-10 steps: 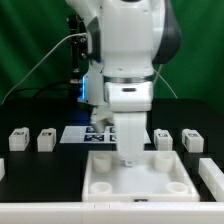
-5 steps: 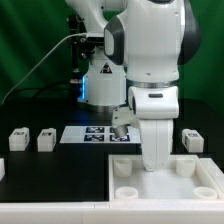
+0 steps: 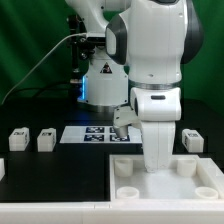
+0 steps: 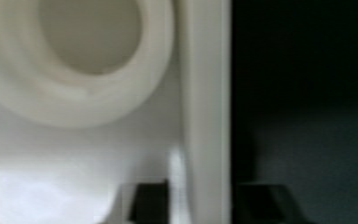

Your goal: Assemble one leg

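My gripper (image 3: 155,166) reaches down onto the large white tray-like board (image 3: 205,186) at the front of the black table. In the wrist view my gripper (image 4: 197,205) is opening around the board's upright wall (image 4: 202,90). A dark finger (image 4: 144,205) stands on each side of that wall, beside a round corner socket (image 4: 87,50). Two legs, small white posts with marker tags, stand at the exterior view's left (image 3: 18,138) (image 3: 45,140). Another leg (image 3: 192,140) stands at the right. No leg is in my gripper.
The marker board (image 3: 92,133) lies behind the tray board, mid table. A further white part (image 3: 2,168) shows at the left edge. The robot's base and cables stand at the back. The arm's bulk hides the table behind the tray's middle.
Since one second ago my arm has moved to the exterior view's right and the tray-like board has slid right with it. The arm moved slightly further right in the last half second.
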You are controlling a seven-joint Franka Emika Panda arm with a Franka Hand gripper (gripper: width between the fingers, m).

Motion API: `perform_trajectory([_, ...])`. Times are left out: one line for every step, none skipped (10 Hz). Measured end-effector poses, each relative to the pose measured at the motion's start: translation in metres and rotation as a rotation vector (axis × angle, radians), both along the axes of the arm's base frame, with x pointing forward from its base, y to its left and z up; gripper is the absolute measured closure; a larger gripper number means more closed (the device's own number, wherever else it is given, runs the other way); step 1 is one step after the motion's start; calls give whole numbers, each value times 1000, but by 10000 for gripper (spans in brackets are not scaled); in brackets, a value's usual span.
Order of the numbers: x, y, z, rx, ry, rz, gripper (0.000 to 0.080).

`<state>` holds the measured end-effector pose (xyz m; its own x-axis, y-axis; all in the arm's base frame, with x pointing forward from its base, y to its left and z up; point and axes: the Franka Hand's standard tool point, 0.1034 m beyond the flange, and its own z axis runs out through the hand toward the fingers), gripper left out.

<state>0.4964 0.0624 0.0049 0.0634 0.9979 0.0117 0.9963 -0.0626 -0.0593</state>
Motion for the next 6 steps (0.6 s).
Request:
perform_trajectory([0, 0, 0, 0, -1, 0, 473])
perform_trajectory([1, 0, 1, 0, -2, 0, 289])
perform_trajectory([1, 0, 1, 0, -3, 0, 195])
perform_trajectory([1, 0, 1, 0, -3, 0, 195])
perform_trajectory([1, 0, 1, 0, -3, 0, 159])
perform_trajectory([1, 0, 1, 0, -3, 0, 152])
